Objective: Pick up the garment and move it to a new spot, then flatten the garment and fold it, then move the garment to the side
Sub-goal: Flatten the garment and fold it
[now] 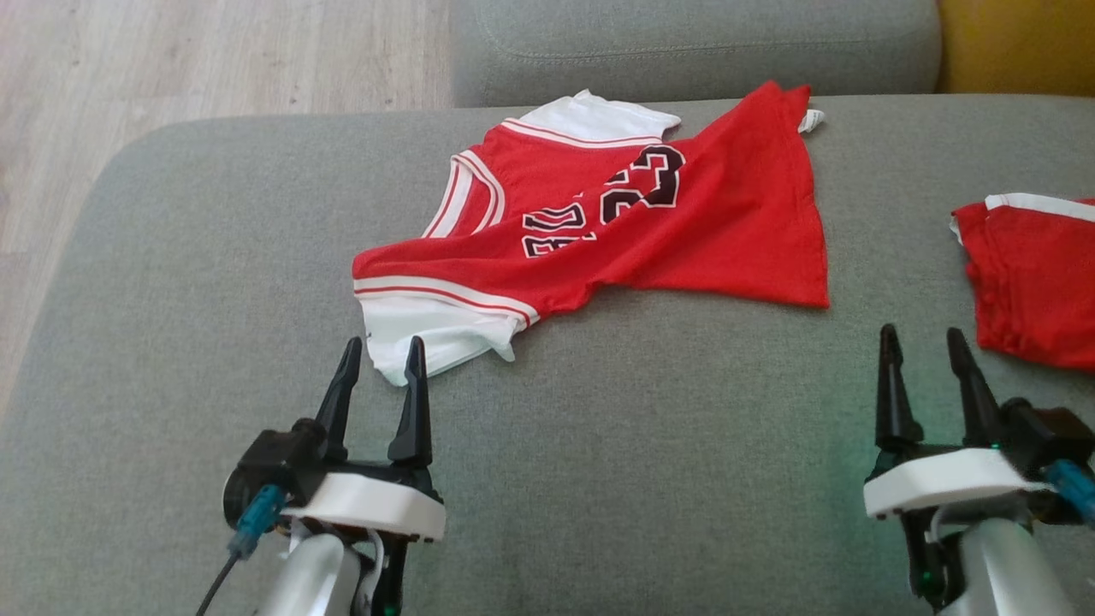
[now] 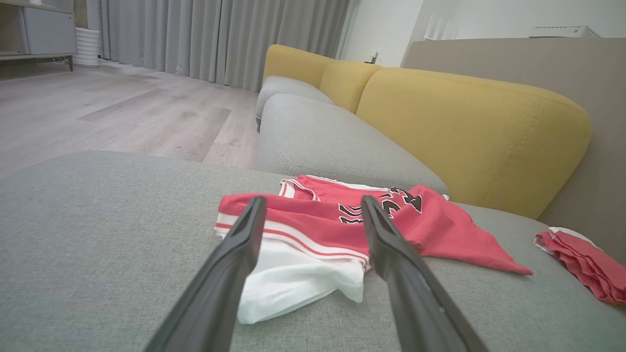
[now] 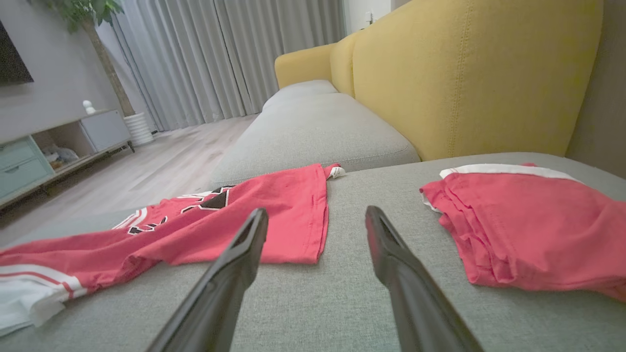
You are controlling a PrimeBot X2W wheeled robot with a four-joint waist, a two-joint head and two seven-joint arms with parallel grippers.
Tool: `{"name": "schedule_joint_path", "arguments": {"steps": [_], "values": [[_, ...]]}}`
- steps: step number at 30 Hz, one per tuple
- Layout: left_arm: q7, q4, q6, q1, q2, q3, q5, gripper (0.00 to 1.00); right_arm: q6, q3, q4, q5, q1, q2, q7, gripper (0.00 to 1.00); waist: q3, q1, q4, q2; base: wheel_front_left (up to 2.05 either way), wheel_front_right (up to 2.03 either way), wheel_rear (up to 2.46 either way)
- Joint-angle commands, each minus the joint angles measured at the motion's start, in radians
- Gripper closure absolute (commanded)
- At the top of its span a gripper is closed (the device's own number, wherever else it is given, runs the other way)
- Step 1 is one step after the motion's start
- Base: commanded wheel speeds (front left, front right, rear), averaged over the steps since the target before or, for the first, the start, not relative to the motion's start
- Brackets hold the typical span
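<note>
The red basketball jersey (image 1: 684,231) lies rumpled and half folded over itself on the grey sofa seat (image 1: 599,445), towards the back of the cushion. Black numerals show on its chest, and one white sleeve (image 1: 428,329) with red stripes spills out nearest the robot. The left gripper (image 1: 385,344) hovers just in front of that sleeve, its two dark fingers spread wide with nothing between them. I cannot tell whether the tips brush the cloth. Well apart on the other side, the right gripper (image 1: 921,332) stands equally wide open and empty over bare cushion, near the jersey's loose hem. Just beside it lies a second red garment (image 1: 1035,274), bunched with a white edge. Behind the seat rises a yellow backrest (image 2: 469,132), and pale wooden floor (image 1: 171,60) stretches off beyond the sofa.
</note>
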Motion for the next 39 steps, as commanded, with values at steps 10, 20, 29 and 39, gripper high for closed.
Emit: {"name": "schedule_joint_path", "arguments": {"steps": [10,20,29,39], "values": [[-0.01,-0.032,-0.009,-0.056,0.006,0.021,0.009,0.0,0.007,-0.066,0.013,-0.074,-0.148,-0.003,0.089,0.0,0.073,0.0002,0.04,-0.0001,0.0,0.0,0.0],[-0.01,-0.024,-0.005,-0.1,0.006,-0.003,0.004,0.0,0.007,-0.168,0.309,-0.089,-0.361,-0.003,0.212,0.0,0.137,0.0002,0.105,-0.0001,0.0,0.0,0.0],[-0.01,-0.026,-0.002,-0.106,0.006,0.005,0.002,0.0,0.007,-0.242,0.521,-0.192,-0.454,-0.003,0.213,0.0,0.159,0.0002,0.128,-0.0001,0.0,0.0,0.0],[-0.01,-0.012,-0.002,-0.101,0.006,0.029,0.016,0.0,0.007,-0.311,0.666,-0.245,-0.502,-0.003,0.106,1.0,0.135,0.0002,0.103,-0.0001,0.0,0.0,0.0]]}}
